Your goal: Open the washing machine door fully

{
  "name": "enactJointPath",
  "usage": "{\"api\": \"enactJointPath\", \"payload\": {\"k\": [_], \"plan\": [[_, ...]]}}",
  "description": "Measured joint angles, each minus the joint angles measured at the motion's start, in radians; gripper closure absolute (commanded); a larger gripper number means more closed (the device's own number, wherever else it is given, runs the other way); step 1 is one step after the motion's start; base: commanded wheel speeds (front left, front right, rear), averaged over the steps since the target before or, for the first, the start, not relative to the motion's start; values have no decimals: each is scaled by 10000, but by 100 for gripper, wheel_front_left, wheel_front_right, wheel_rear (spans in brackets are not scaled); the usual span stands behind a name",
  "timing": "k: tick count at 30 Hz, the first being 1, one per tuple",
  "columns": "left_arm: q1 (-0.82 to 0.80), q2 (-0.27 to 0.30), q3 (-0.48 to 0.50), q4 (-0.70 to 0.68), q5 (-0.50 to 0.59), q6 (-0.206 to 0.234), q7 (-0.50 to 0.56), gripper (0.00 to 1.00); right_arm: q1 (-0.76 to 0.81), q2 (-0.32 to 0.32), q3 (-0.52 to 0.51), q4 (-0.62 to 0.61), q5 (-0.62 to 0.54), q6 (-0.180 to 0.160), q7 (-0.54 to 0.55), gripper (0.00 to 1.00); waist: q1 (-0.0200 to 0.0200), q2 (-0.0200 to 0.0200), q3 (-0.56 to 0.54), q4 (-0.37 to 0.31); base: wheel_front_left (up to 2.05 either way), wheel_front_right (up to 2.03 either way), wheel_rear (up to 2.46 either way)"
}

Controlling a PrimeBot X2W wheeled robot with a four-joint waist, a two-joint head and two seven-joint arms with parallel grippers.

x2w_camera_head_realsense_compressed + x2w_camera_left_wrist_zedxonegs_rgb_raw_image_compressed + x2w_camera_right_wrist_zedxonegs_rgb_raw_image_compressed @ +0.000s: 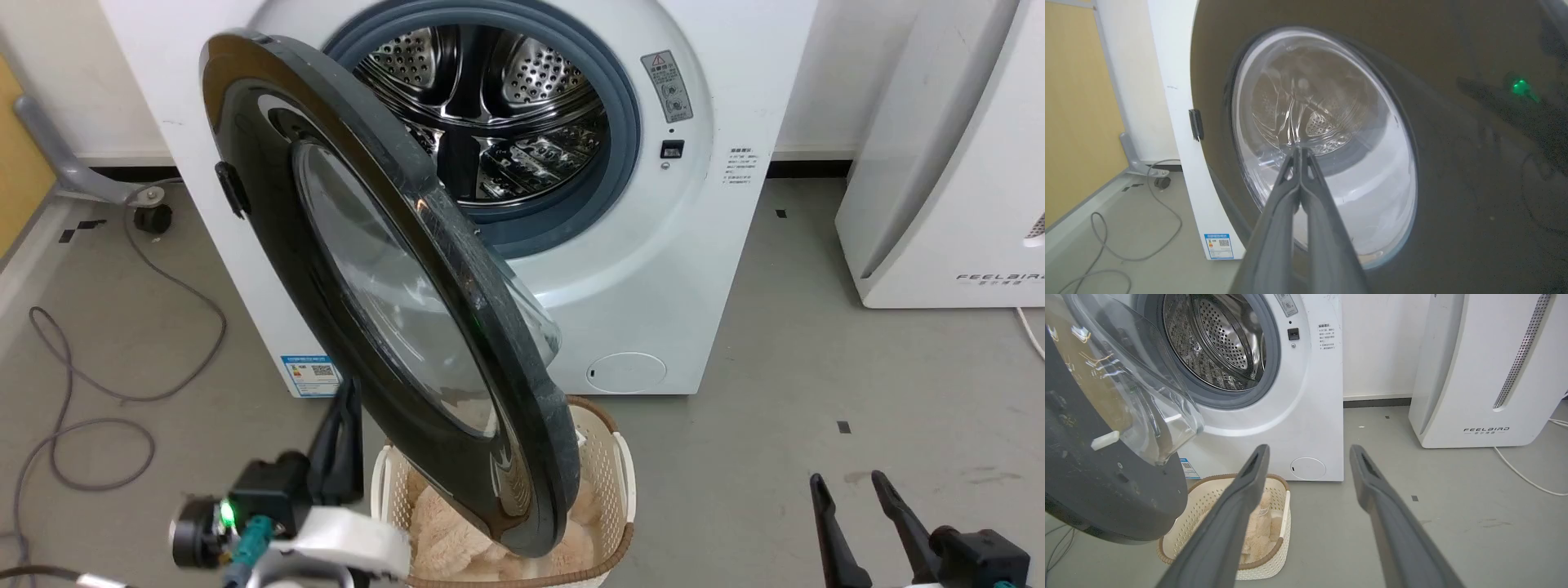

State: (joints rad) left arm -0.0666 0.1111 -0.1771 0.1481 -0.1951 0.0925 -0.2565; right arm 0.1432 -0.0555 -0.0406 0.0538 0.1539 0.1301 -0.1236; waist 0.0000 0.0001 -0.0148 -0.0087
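The washing machine (678,269) (1310,396) stands with its steel drum (498,106) exposed. Its door (269,204) (1453,183) (1094,482) is hinged on the left and swung partly out, glossy black face towards me and the left, clear bowl towards the drum. My left gripper (349,392) (1298,150) is shut with nothing in it, low at the door's outer face. Its tips point at the middle of the glass; I cannot tell whether they touch it. My right gripper (853,486) (1308,451) hangs open at the lower right, well away from the door.
A cream wicker basket (622,482) (1286,506) holding beige plush cloth sits on the floor under the door's lower edge. A white FEELBIRD appliance (939,204) (1474,375) stands to the right. Grey cables (82,392) and a castor leg (151,216) lie at the left.
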Motion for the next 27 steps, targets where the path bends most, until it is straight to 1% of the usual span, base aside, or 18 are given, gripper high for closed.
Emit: {"api": "enactJointPath", "payload": {"k": [7, 12, 16, 21, 23, 27], "plan": [[-575, 226, 98, -2454, 564, 21, -6, 100, -3, 2, -65, 52, 65, 0, -10, 0, 0, 0, 7, 64, 0, 0, 0], [-1183, 291, -19, -4291, 1078, -12, -12, 100, -4, 4, -94, 107, 205, 0, -21, 0, 0, 0, 29, 69, 0, 0, 0], [-1836, 284, -192, -5488, 1354, -194, -12, 100, -9, 6, -128, 165, 238, 0, -33, 0, 0, 0, 90, 71, 0, 0, 0], [-2498, 56, -949, -6311, 1524, -487, -13, 100, -91, 6, -138, 267, 284, 0, -44, 0, 1, 0, 132, 51, 0, 0, 0], [-2583, -52, -1379, -6368, 1561, -625, -13, 100, -92, 6, -119, 309, 324, 0, -46, 0, 0, 0, 135, 16, 0, 0, 0], [-2582, -205, -2535, -6190, 1542, -953, -8, 100, -94, 6, -82, 397, 414, 0, -44, 0, 0, 0, 119, -76, 0, 0, 0]]}}
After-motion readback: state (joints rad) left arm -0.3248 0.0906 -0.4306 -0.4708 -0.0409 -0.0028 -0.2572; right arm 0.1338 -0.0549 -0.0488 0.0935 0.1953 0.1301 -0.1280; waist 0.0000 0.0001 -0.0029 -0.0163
